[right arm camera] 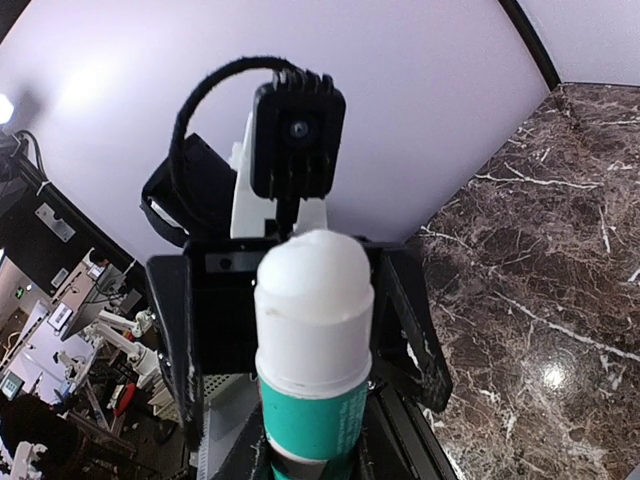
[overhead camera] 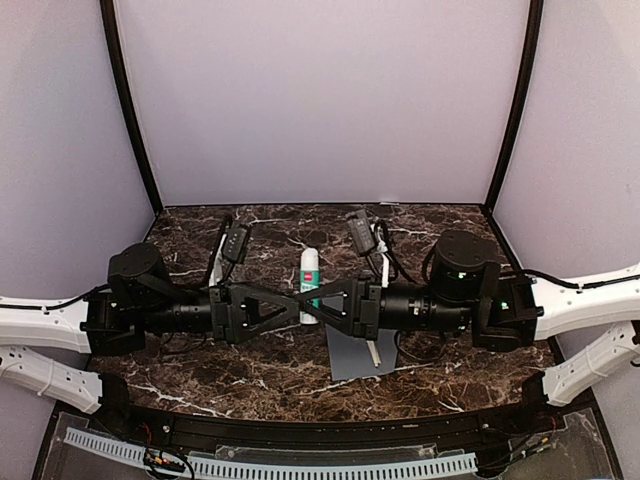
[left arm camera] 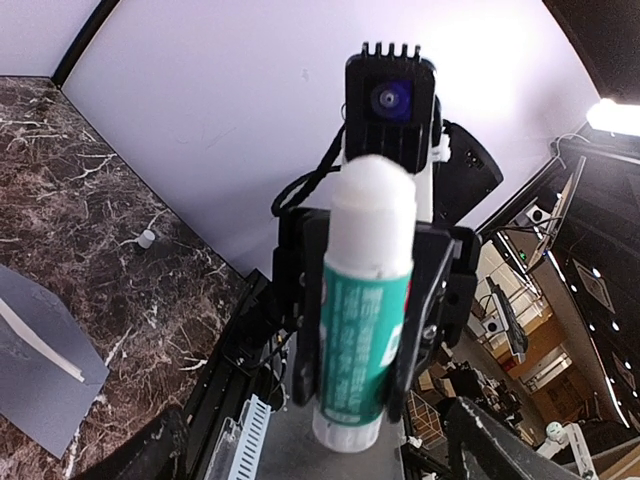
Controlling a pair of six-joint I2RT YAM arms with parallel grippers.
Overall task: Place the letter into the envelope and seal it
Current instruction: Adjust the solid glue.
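While the right tool (left arm camera: 365, 330) is closed on the teal body of the white-and-teal plastic glue stick (overhead camera: 311, 285), the left tool (right arm camera: 290, 340) stands wide. Its fingers (right arm camera: 410, 330) sit either side of the stick with a clear gap and hold nothing. We see the two arms pointing at each other above the middle of the dark brown marble-patterned surface (overhead camera: 250, 375). The stick's long axis runs across that line, and its rounded white end is up in both wrist views. The flat slate-grey rectangular paper envelope (overhead camera: 348, 358) lies on the surface below the stick, on the right tool's side and toward the near edge, apart from the stick. A pale strip (overhead camera: 372, 352) crosses the envelope; we cannot tell whether it is the letter's edge or the flap's lining, nor whether the letter is already inside. We judge that the coming move is a handover of the stick from the right tool to the left. The right arm holds the stick and is the nearer to the envelope, and the white end would have to be turned downward and lowered toward the near side to reach the flap. The left arm looks ready to take the stick.
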